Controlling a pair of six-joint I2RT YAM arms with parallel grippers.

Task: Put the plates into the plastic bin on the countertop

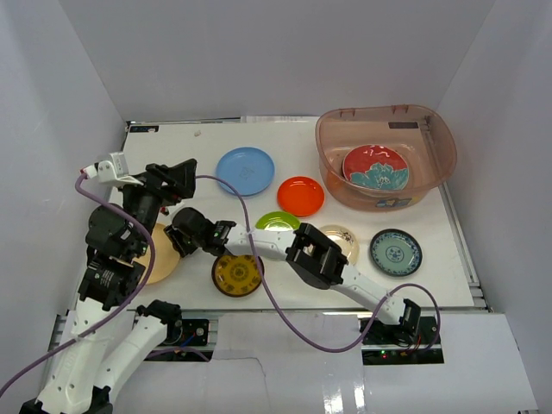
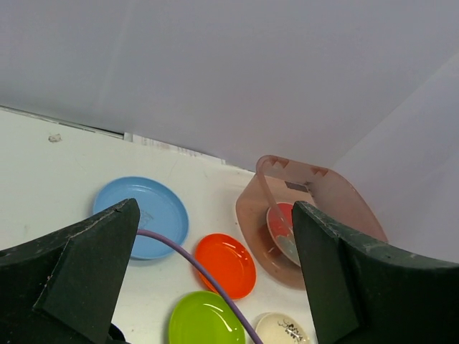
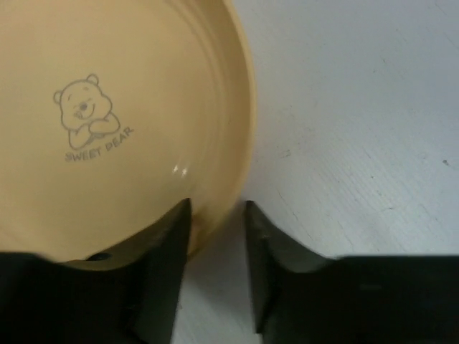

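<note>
Counting from above, you have one plate home: the red floral plate (image 1: 376,166) lies inside the plastic bin (image 1: 327,155) at about 1 o'clock on the countertop (image 1: 185,147), and you cannot tell whether anything lies under it. Seven plates are out on the white surface, so I judge the job barely begun. The light blue plate (image 1: 246,170) is near 12 o'clock and the orange plate (image 1: 300,196) is just beside the bin. The green plate (image 1: 278,221) is at the centre, with the cream plate (image 1: 341,240) and the teal patterned plate (image 1: 395,252) toward 4 o'clock. The brown-yellow plate (image 1: 237,274) is at 6 o'clock, and the tan plate (image 3: 107,107) is at 8 o'clock, partly hidden by the left arm. Your right gripper (image 3: 219,215) reaches across and straddles the tan plate's rim, one finger over the inside and the other over the table outside. A sliver of white shows between the rim and the outer finger, so the jaws are apart and not yet clamped. Your left gripper (image 2: 215,208) hangs high near 10 o'clock, fingers spread wide on nothing. The step in hand looks like the pinch on the tan plate
</note>
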